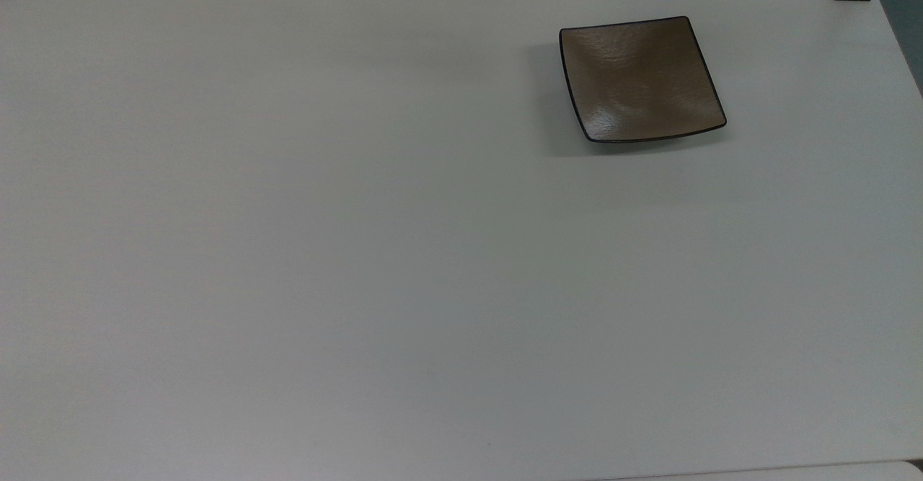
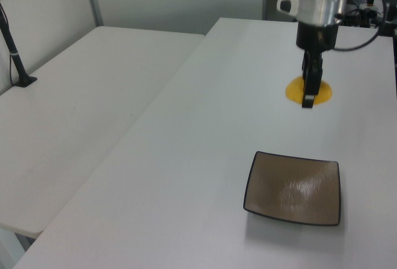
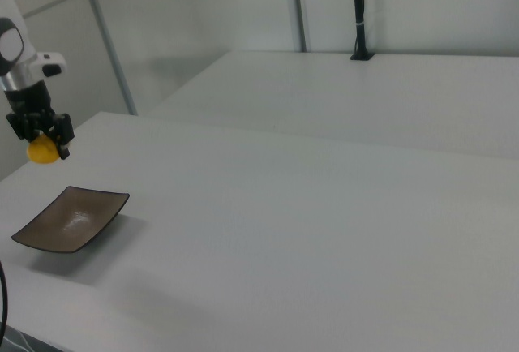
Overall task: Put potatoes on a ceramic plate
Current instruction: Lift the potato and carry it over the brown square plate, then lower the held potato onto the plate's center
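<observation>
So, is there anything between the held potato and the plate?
No. In the left view, only bare table lies between the potato, held in the end effector, and the plate.

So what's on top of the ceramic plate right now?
Nothing: the ceramic plate is bare across its whole face. The potato hangs above the table, clamped in the end effector. Whatever lies beneath the plate is covered.

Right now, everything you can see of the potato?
The potato is small, smooth, oval and bright yellow-orange, much smaller than the ceramic plate. In the top view a tiny dark spot marks its lower end. It hangs in the air, clamped in the gripper, touching nothing else. In the right view it sits above the plate's far edge; in the top view it lies just past that edge.
</observation>
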Motion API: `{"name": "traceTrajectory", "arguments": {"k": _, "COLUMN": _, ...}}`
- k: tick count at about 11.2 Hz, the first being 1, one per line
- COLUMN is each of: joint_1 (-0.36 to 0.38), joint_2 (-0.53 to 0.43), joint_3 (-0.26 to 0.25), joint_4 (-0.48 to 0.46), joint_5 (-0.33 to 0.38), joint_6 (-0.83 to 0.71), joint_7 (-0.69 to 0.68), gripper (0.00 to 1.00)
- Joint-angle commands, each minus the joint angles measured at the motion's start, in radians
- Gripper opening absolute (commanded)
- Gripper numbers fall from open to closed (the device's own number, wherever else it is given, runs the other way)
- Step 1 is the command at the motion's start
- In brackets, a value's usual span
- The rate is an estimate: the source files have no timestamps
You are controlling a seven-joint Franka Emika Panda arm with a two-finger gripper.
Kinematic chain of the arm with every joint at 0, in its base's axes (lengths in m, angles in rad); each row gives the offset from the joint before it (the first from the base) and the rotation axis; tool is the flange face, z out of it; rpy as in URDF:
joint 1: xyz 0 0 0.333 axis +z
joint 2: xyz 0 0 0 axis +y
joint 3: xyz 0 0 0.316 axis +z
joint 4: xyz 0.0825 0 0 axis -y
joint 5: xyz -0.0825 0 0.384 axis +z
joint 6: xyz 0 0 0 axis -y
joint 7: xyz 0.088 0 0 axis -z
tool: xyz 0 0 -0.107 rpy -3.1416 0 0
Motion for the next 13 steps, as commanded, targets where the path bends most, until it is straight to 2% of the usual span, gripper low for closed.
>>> {"name": "traceTrajectory", "arguments": {"k": 1, "joint_1": 0.072, "joint_2": 0.095, "joint_3": -0.005, "joint_4": -0.066, "joint_5": -0.008, "joint_6": 0.139, "joint_7": 0.079, "gripper": 0.18}}
{"name": "traceTrajectory", "arguments": {"k": 5, "joint_1": 0.091, "joint_2": 0.182, "joint_3": -0.005, "joint_4": -0.183, "joint_5": -0.036, "joint_6": 0.364, "joint_7": 0.099, "gripper": 0.18}}
{"name": "traceTrajectory", "arguments": {"k": 9, "joint_1": 0.105, "joint_2": 0.273, "joint_3": -0.006, "joint_4": -0.204, "joint_5": -0.103, "joint_6": 0.447, "joint_7": 0.102, "gripper": 0.18}}
{"name": "traceTrajectory", "arguments": {"k": 10, "joint_1": 0.103, "joint_2": 0.284, "joint_3": -0.006, "joint_4": -0.203, "joint_5": -0.106, "joint_6": 0.450, "joint_7": 0.102, "gripper": 0.25}}
{"name": "traceTrajectory", "arguments": {"k": 11, "joint_1": 0.105, "joint_2": 0.291, "joint_3": -0.008, "joint_4": -0.203, "joint_5": -0.106, "joint_6": 0.461, "joint_7": 0.109, "gripper": 0.40}}
{"name": "traceTrajectory", "arguments": {"k": 12, "joint_1": 0.103, "joint_2": 0.294, "joint_3": -0.008, "joint_4": -0.203, "joint_5": -0.106, "joint_6": 0.476, "joint_7": 0.129, "gripper": 0.75}}
{"name": "traceTrajectory", "arguments": {"k": 13, "joint_1": 0.103, "joint_2": 0.296, "joint_3": -0.008, "joint_4": -0.201, "joint_5": -0.108, "joint_6": 0.478, "joint_7": 0.144, "gripper": 1.00}}
